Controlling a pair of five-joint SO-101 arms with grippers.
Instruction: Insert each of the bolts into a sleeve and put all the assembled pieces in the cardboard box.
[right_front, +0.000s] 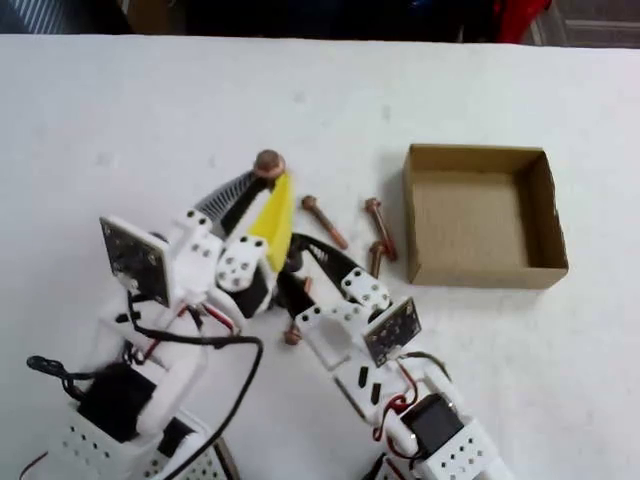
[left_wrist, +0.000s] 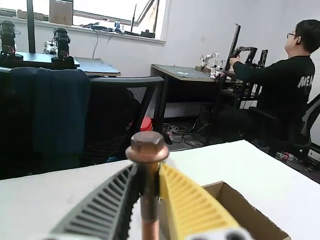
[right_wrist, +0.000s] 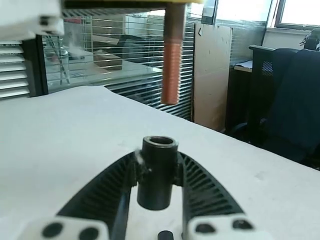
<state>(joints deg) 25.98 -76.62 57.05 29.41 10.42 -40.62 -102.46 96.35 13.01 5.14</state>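
The left gripper (left_wrist: 147, 176) is closed on a bolt (left_wrist: 146, 146), head up. The right gripper (right_wrist: 157, 161) clamps a sleeve (right_wrist: 156, 187) upright, below the bolt's threaded end.

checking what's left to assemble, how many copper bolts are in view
4: one copper-coloured hex-head bolt upright in the left gripper, three loose bolts on the white table near the cardboard box. A coppery bit under the arms may be another.
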